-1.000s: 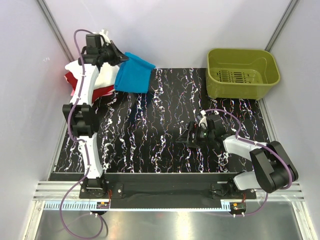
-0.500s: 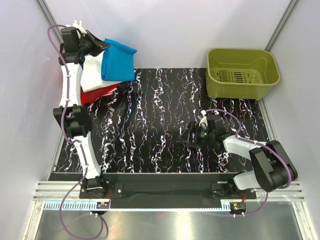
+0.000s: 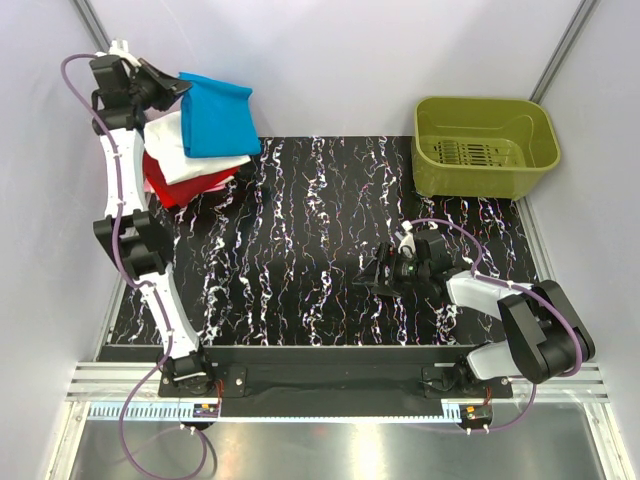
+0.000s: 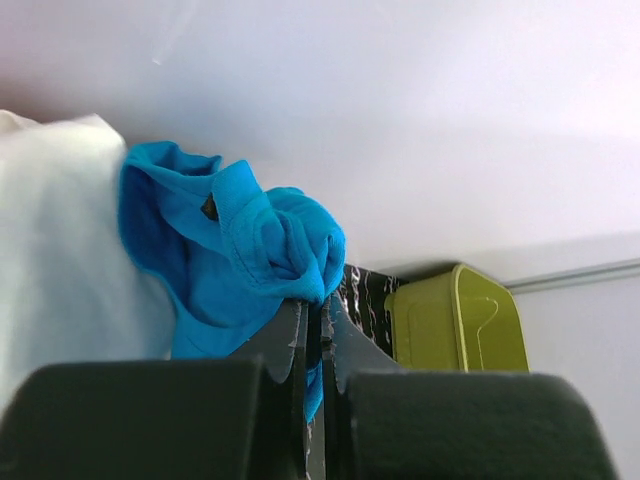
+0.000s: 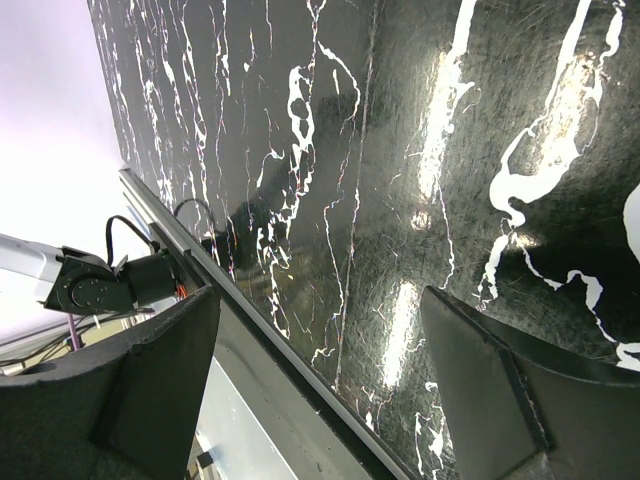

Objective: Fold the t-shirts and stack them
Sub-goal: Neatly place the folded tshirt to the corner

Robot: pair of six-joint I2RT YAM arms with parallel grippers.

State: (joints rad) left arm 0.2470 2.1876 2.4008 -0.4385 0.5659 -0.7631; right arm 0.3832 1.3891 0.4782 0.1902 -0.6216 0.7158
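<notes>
Left gripper (image 3: 172,88) is clamped on a bunched edge of the blue shirt (image 3: 215,115), with the arm stretched up past the 10 o'clock corner of the table (image 3: 300,260). The left wrist view confirms it: the jaws are pinched together with blue cloth (image 4: 235,250) wadded right at the tips.

The blue shirt hangs off the grip and spreads toward 4 o'clock. Its long axis runs roughly 10 to 4, and it is off the table surface as far as can be judged. The white shirt (image 3: 165,140) sits just under it at 6 o'clock from the gripper, and the red shirt (image 3: 190,180) lies lowest, on the table's far-left corner. Whether the white cloth is caught up in the grip or just heaped is not clear; it shows close beside the blue in the wrist view (image 4: 60,260).

Right gripper (image 3: 385,270) has its jaws spread wide and holds nothing. It is low over the table at centre-right, and its wrist view shows only marbled table (image 5: 400,150) between the fingers. It is well apart from all three shirts, which lie at about 10 o'clock from it. The olive basket (image 3: 485,145) is at the 2 o'clock corner and not involved.

Judgement: the left arm is the nearer one and already has the shirt. Bare table lies at 4–5 o'clock from the left gripper, but the likely move is laying the blue shirt on top of the white and red ones. The risk is dragging the white one along.
</notes>
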